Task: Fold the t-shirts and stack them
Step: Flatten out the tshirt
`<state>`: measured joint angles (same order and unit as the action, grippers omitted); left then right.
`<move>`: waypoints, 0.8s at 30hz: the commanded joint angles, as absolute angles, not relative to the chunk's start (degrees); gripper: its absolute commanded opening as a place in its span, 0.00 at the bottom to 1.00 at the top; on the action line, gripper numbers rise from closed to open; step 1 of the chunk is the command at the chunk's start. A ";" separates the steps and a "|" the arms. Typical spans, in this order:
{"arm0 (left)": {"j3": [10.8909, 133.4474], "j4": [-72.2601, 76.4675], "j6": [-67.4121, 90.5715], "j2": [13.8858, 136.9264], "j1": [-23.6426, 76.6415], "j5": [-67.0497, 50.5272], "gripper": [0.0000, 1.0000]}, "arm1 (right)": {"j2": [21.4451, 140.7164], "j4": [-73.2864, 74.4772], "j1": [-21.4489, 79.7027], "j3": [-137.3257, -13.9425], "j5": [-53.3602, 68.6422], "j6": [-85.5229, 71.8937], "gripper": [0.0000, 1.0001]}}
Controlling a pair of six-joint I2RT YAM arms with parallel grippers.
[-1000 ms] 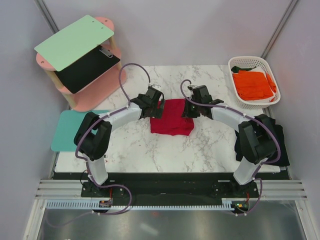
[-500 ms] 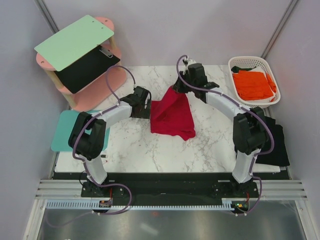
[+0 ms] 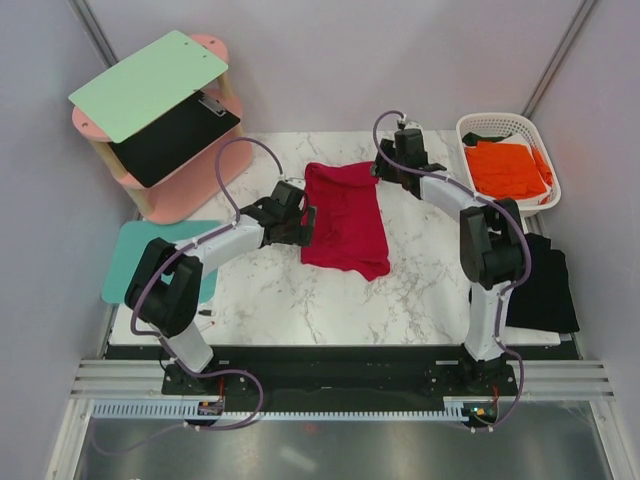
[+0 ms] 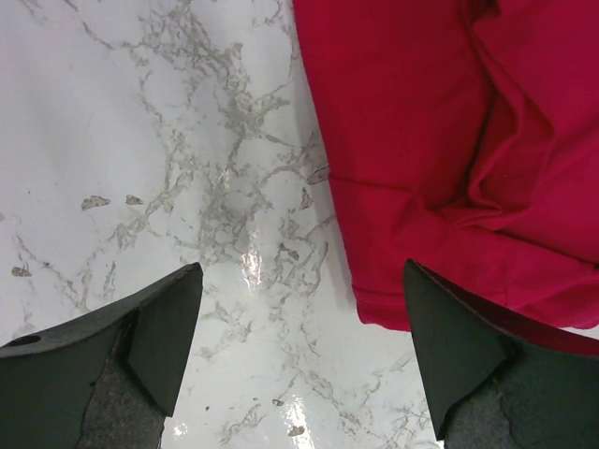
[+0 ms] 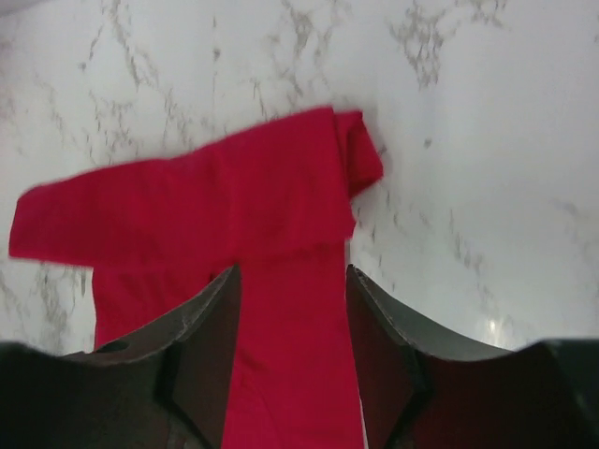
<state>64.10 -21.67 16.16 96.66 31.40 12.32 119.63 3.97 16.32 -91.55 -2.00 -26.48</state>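
We found the left gripper (image 4: 301, 271) spread wide, the red shirt (image 4: 421, 140) just beside one jaw. The right gripper (image 5: 292, 271) stood half open above the cloth, nothing between its jaws.

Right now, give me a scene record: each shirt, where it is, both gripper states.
red t-shirt: laid out mid-table on the marble table
orange t-shirt: folded, inside the white basket
black t-shirt: lying at the table's right edge
left gripper: open, at the red t-shirt's left edge, holding nothing
right gripper: open, over the red t-shirt's far end, holding nothing
stack: none yet, the three shirts lie apart
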 commanded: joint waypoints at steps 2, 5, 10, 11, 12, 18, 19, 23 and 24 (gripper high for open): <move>63.98 -16.70 17.05 95.62 31.99 7.22 0.94 | 104.35 4.38 21.17 -79.65 3.60 -23.65 0.56; 64.16 -15.82 17.40 96.85 32.34 6.42 0.94 | 100.57 8.96 26.09 -74.03 3.52 -20.67 0.53; 65.74 -17.65 18.63 99.83 32.17 7.03 0.96 | 95.98 11.77 36.80 -66.37 -4.65 -16.62 0.43; 66.35 -18.80 18.98 100.37 31.38 6.68 0.96 | 96.06 12.39 38.04 -65.49 -6.49 -15.92 0.39; 67.66 -19.77 19.77 100.98 30.77 5.90 0.97 | 96.15 13.26 39.10 -65.04 -7.46 -14.95 0.37; 66.98 -21.89 22.06 100.81 24.35 0.36 0.98 | 97.56 14.24 43.50 -61.09 -11.42 -14.85 0.35; 66.62 -21.88 22.15 100.64 22.95 0.35 0.98 | 97.56 14.24 44.38 -60.74 -11.86 -14.94 0.36; 65.66 -22.06 21.80 100.55 20.92 -2.02 0.98 | 98.43 14.33 46.05 -58.98 -14.06 -15.47 0.40; 65.48 -22.06 21.62 100.81 20.74 -2.02 0.98 | 98.87 14.07 46.32 -58.80 -14.15 -15.56 0.42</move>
